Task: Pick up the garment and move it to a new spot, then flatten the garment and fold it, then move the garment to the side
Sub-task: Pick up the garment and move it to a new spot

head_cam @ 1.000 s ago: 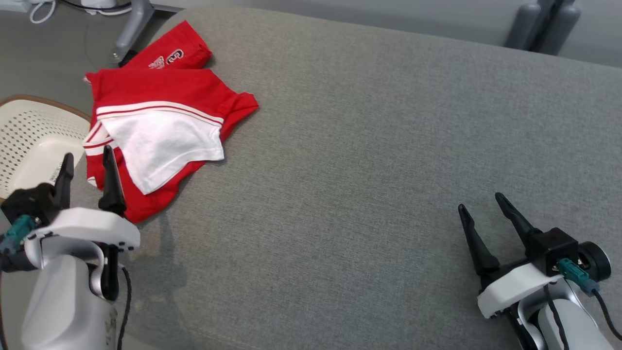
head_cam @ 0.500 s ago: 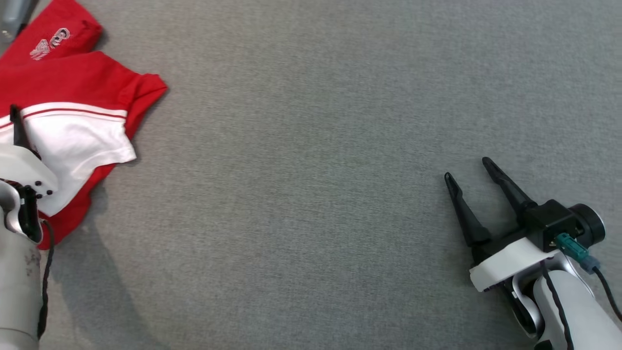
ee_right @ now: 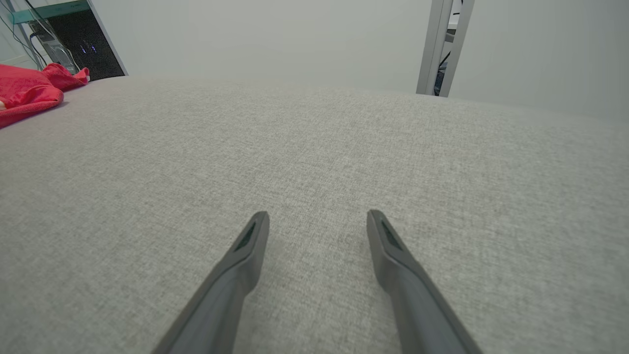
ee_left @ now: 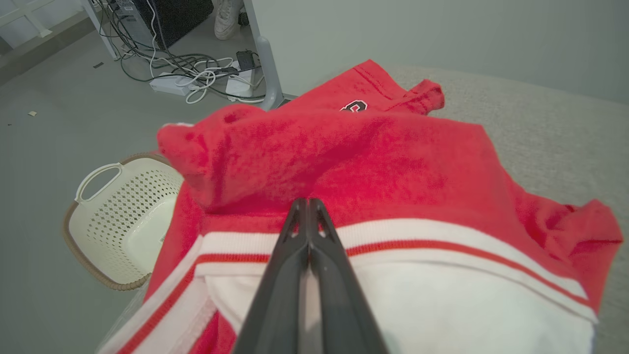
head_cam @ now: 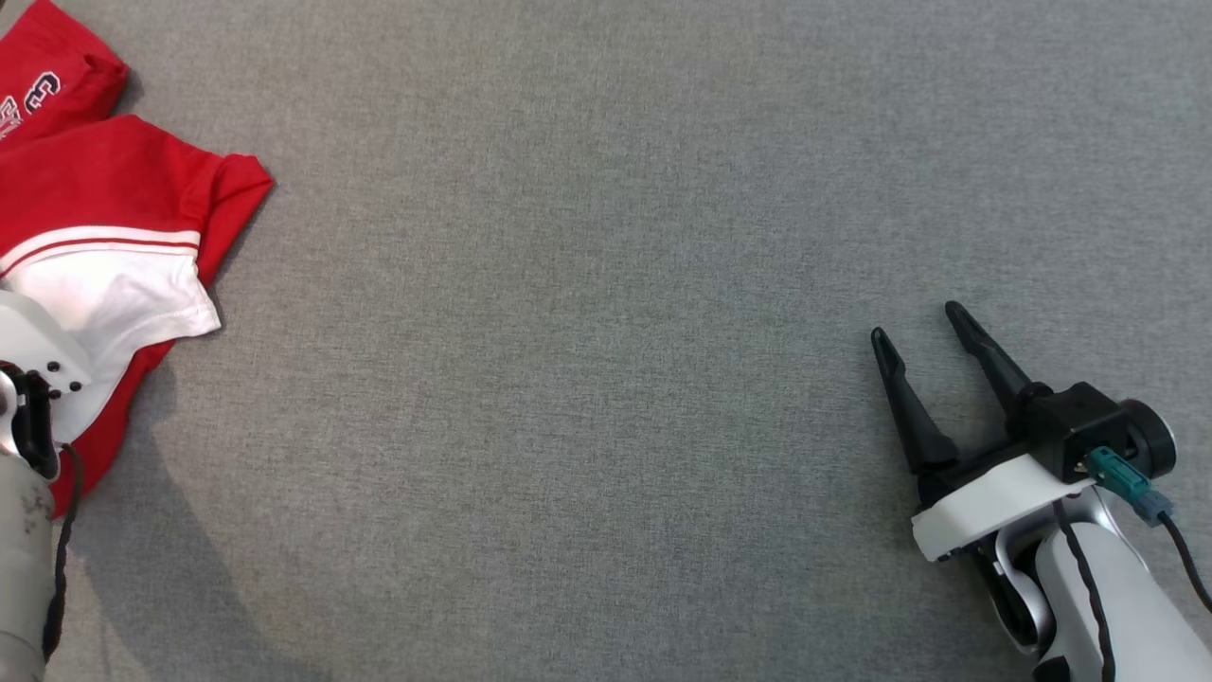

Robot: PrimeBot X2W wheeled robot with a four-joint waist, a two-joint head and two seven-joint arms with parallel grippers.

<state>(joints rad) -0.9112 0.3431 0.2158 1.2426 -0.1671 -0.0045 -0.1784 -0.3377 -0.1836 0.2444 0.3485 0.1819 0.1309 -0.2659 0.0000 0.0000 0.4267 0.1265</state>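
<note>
The red and white garment [head_cam: 114, 199] lies bunched at the far left of the grey padded surface [head_cam: 587, 379]. In the left wrist view the garment [ee_left: 403, 167] spreads under my left gripper [ee_left: 308, 201], whose jaws are pressed together with their tips in the fabric where the red meets the white band. My left wrist housing overlaps the cloth's lower edge in the head view. My right gripper [head_cam: 914, 322] rests open on bare surface at the lower right, far from the garment [ee_right: 24, 93]; in its own view the right gripper [ee_right: 318, 215] holds nothing.
A cream perforated basket [ee_left: 113, 221] stands on the floor just off the surface's edge beside the garment. Cables and a power strip [ee_left: 196, 78] lie on the floor by a grey post [ee_left: 263, 54].
The head camera has swung right and down, so the garment sits further left in the picture. My left gripper, open beside the garment a second ago, has shut. The right gripper stays open.
</note>
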